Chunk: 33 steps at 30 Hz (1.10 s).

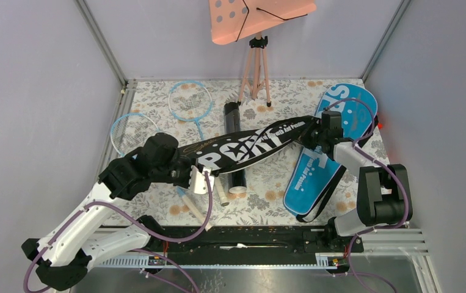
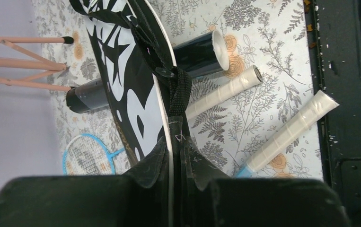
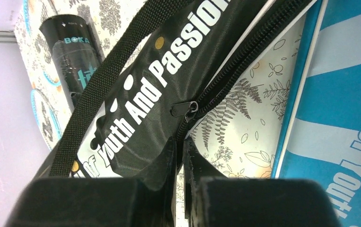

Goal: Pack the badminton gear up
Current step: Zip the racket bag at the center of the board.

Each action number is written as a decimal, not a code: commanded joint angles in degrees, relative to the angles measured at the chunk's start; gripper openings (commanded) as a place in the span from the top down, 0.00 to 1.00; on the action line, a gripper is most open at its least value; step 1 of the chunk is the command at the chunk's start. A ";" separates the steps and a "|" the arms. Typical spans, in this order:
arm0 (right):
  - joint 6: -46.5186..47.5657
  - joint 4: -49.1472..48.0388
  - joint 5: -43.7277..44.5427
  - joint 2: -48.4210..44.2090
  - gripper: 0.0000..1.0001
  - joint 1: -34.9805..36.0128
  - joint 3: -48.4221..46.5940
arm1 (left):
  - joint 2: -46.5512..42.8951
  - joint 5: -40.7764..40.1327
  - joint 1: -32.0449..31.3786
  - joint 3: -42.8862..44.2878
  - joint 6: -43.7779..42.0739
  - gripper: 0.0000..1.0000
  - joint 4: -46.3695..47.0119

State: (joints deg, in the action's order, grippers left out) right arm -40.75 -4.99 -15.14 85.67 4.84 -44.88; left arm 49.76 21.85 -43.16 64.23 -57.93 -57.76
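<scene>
The black bag [image 1: 248, 146] is stretched over the black tube [image 1: 231, 116], its long axis running from gripper to gripper. The left gripper [image 2: 174, 146] pinches the bag's end at the tube's left. The right gripper [image 3: 180, 146] is closed on the zipper edge at the tube's right, with the zipper pull [image 3: 184, 109] just ahead of it.

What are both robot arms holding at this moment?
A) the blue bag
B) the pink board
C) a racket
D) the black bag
D: the left gripper and the right gripper are each pinched shut on an edge of the black bag, one at each end.
</scene>
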 commanded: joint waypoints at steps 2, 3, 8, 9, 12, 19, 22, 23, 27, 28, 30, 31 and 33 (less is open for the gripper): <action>2.17 -1.52 -4.57 1.63 1.00 -3.87 -2.18 | -2.30 -2.32 -0.02 -0.73 -5.29 1.00 0.15; 1.92 -3.87 -6.85 1.42 1.00 -3.30 -1.80 | -2.49 -2.15 -0.08 -1.50 -6.77 0.98 -0.35; -3.36 -11.19 -9.86 -2.64 1.00 -0.92 1.06 | 0.19 -1.76 -0.12 -0.80 -7.06 0.01 0.21; -4.54 -12.54 -9.82 -3.83 1.00 -0.19 2.41 | 0.88 -1.47 -0.17 -0.09 -6.70 0.01 0.29; -9.61 -16.56 -6.60 -7.57 1.00 2.92 6.61 | 2.58 -0.37 -0.49 2.13 -6.31 0.01 0.81; -18.98 -20.36 7.45 -14.51 1.00 8.08 11.26 | 2.43 6.97 -1.55 2.65 2.77 0.01 17.14; -22.38 -23.92 8.49 -17.05 1.00 9.01 12.76 | 2.43 12.20 -3.06 1.13 8.38 0.01 26.20; -23.20 -24.44 9.30 -17.85 1.00 9.87 13.40 | 2.91 12.05 -4.12 0.38 9.79 0.01 30.61; -24.62 -24.14 10.33 -21.34 1.00 10.63 15.31 | 6.24 2.00 -7.00 -6.85 29.53 0.01 58.52; -24.51 -22.99 10.12 -22.53 1.00 10.63 15.57 | 8.08 -0.88 -7.79 -8.61 33.88 0.01 64.13; -23.12 -19.99 8.85 -24.91 1.00 10.72 15.48 | 12.61 -6.22 -10.14 -10.35 39.07 0.01 68.58; -22.35 -17.71 8.44 -26.27 1.00 10.74 15.41 | 15.17 -9.36 -11.88 -10.44 40.33 0.01 69.04; -21.41 -14.18 8.68 -29.14 1.00 10.72 16.01 | 22.42 -19.51 -17.09 -9.77 41.19 0.01 70.03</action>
State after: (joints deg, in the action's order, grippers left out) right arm -62.24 -20.58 -7.11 62.76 15.18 -28.47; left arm 61.91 18.83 -53.63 55.40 -28.03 -1.61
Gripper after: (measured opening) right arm 0.063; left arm 0.985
